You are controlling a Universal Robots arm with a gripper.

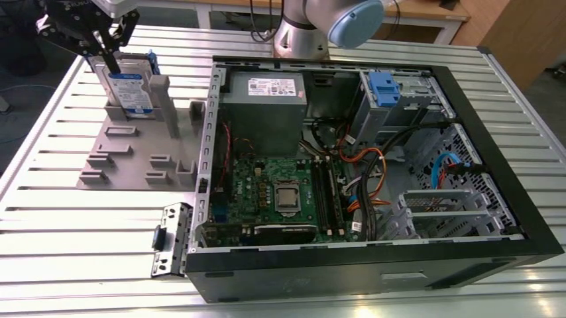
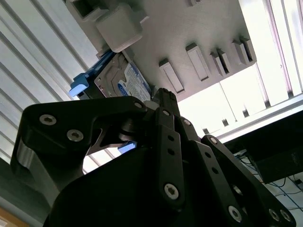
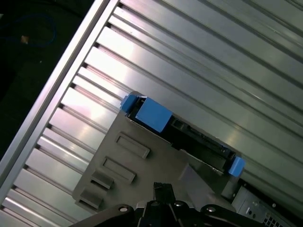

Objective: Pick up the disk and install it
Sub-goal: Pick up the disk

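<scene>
**Gripper at the disk in its rack**

Here we are at the exterior view's left: the gripper [image 1: 113, 65] is down on the top edge of the disk [image 1: 132, 93], which stands upright in the grey holder [image 1: 132, 142] on the slatted table [image 1: 53, 218]. Clamped or loose? Loose: the gripper is shut on nothing. In the second wrist view the gripper [image 2: 158, 97] sits right by the disk [image 2: 125, 82]. The open computer case [image 1: 495, 152] lies just beside the holder, towards the exterior view's right.
</scene>
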